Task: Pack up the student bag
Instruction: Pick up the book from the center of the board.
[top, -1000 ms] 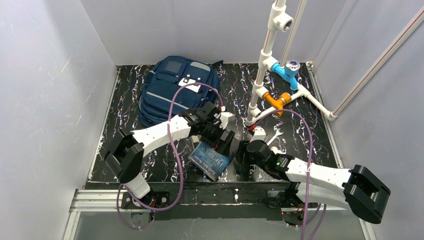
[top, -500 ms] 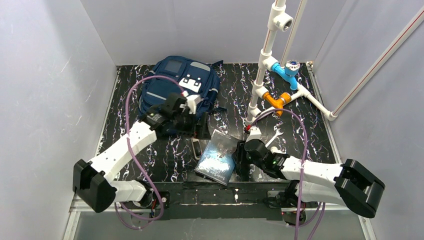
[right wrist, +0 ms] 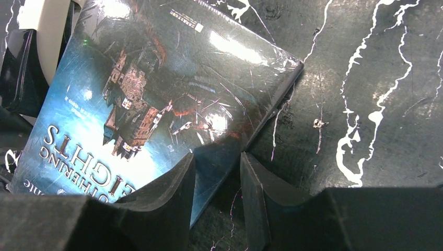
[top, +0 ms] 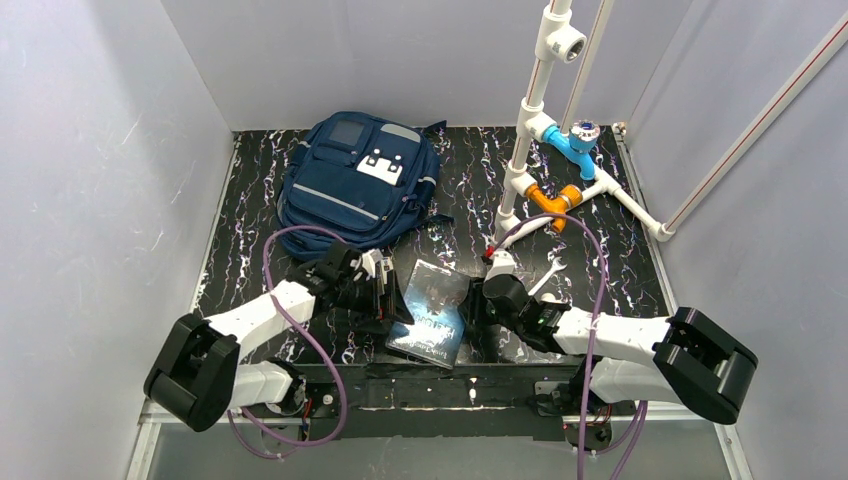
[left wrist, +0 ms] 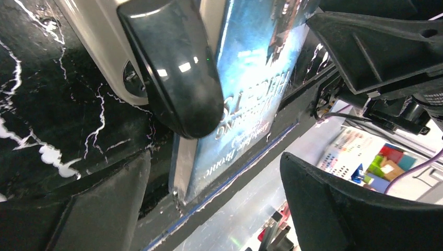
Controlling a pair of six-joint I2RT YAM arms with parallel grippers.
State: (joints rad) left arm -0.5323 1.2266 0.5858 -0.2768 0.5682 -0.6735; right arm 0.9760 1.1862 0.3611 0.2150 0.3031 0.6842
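From above, the student bag [top: 350, 180] is lying at the back-left of the table [top: 600, 270], well apart from the action. Both arms are crowding a book [top: 430, 312] near the front edge, with the left gripper [top: 385, 298] working its left side and the right gripper [top: 468, 305] its right. Half a second back the left arm was reaching up by the bag; now it's dropping in beside the book.

Through the left wrist, the jaws are gaping wide and holding nothing. They are framing the book's edge and a glossy dark rounded object [left wrist: 177, 68] just beside it.

Through the right wrist, the fingers [right wrist: 172, 193] are straddling the book's right edge and standing closer than a second ago. I cannot tell whether they're pinching yet. I'd say one finger should be getting under the cover while the left arm is bracing the far side against sliding.
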